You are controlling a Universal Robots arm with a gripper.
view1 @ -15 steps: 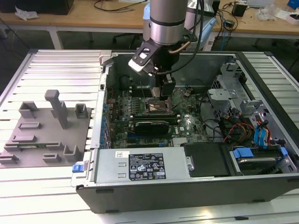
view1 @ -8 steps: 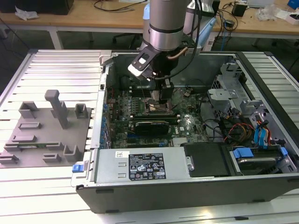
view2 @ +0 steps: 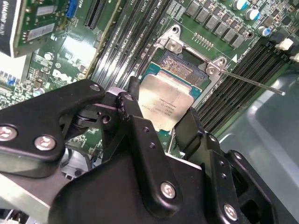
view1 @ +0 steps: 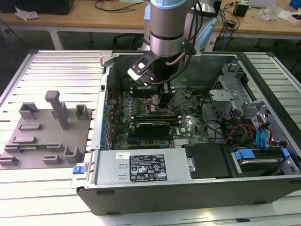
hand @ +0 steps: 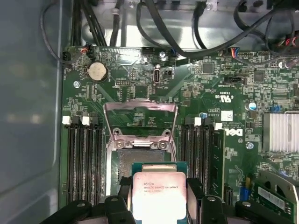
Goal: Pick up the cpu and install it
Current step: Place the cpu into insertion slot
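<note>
**While clamped in the gripper (view2: pixel 161 116), the cpu (view2: pixel 163 105) hangs at the open socket (view2: pixel 181 70)**

Where the arm reaches down into the computer case (view1: pixel 263 188), the gripper's two black fingers (view2: pixel 135 121) are drawn in narrow on opposite edges of the cpu. The chip's silvery top faces the camera in both wrist views. The metal-framed socket lies directly beneath and just beyond the fingertips, its load plate (hand: pixel 140 114) swung up. Memory slots (hand: pixel 81 158) run along either side of the gripper. Whether the chip touches the socket cannot be told. Well away from the gripper, outside the case, rests the grey fixture tray (view1: pixel 42 136).
</note>
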